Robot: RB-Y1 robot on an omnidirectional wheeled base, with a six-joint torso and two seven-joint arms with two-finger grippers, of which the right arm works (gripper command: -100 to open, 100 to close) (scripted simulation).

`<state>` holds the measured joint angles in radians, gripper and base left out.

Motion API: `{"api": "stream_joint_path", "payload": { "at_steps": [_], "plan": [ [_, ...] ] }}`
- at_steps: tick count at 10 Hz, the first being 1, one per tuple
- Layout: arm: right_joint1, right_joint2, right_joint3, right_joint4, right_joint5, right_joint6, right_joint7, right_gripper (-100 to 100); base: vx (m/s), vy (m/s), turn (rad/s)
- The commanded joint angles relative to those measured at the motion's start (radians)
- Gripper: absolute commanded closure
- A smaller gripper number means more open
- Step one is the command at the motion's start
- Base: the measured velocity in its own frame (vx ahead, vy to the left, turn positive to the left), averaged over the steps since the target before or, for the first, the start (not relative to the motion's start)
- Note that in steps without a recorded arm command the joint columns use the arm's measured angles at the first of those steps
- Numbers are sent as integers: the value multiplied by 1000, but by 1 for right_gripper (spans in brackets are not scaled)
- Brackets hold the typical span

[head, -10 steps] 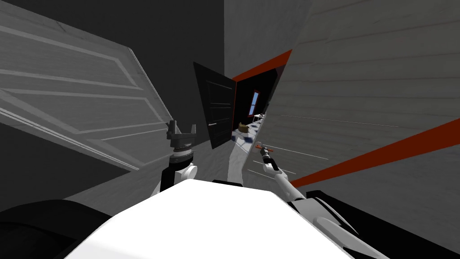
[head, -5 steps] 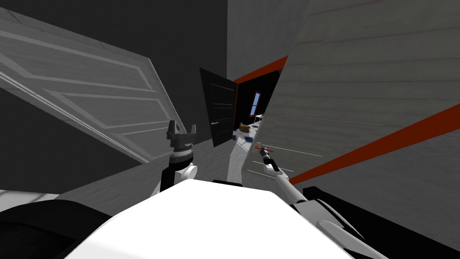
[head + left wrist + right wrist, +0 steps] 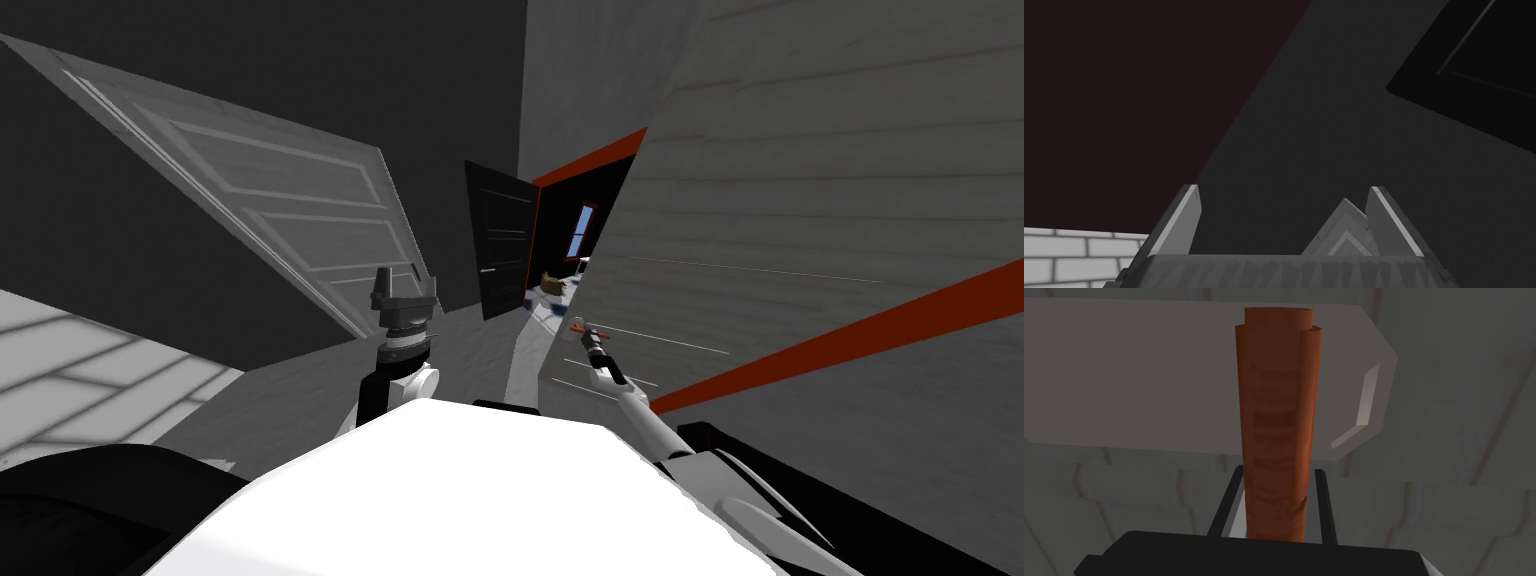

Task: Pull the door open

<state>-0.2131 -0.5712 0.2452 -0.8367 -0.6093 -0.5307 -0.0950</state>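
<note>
Swung round since one second ago: whole head view shifted, bringing in a pale brick wall (image 3: 90, 370) at lower left and drawing the light grey panelled door leaf (image 3: 290, 210) on the left closer to centre. Same hold on the handle throughout.

Right side: large grey planked door with a red-orange band (image 3: 800, 200), standing ajar, its free edge towards centre. Red-orange cylindrical lever handle (image 3: 577, 324) near that edge, at the tip of the outstretched right arm. Right end effector (image 3: 590, 338) clenched on it. In the right wrist view, handle (image 3: 1276, 423) rising straight up between the two fingers (image 3: 1225, 508), both pressed against its sides, right end effector (image 3: 1278, 473) at the lever's near end. Behind the lever, flat grey backing plate (image 3: 1149, 378) on the door face.

Left end effector (image 3: 404, 290) raised in front of the chest, well apart from the grey planked door, released, fingers (image 3: 1183, 220) spread with nothing between them.

Beyond the door's edge, a black panelled door (image 3: 505, 250), also ajar.
</note>
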Motion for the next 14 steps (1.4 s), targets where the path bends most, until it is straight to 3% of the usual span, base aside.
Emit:
{"api": "stream_joint_path", "payload": {
  "at_steps": [1,6,7,14],
  "plan": [
    [24,-14,-2,-20,3,0,-11,100,-228,-100,222],
    [61,-43,-2,-49,14,-11,-44,100,-204,-59,167],
    [50,-36,4,-35,15,-13,-43,100,-91,-20,47],
    [87,-92,114,-127,5,-41,-79,100,-176,-72,42]
  ]
}}
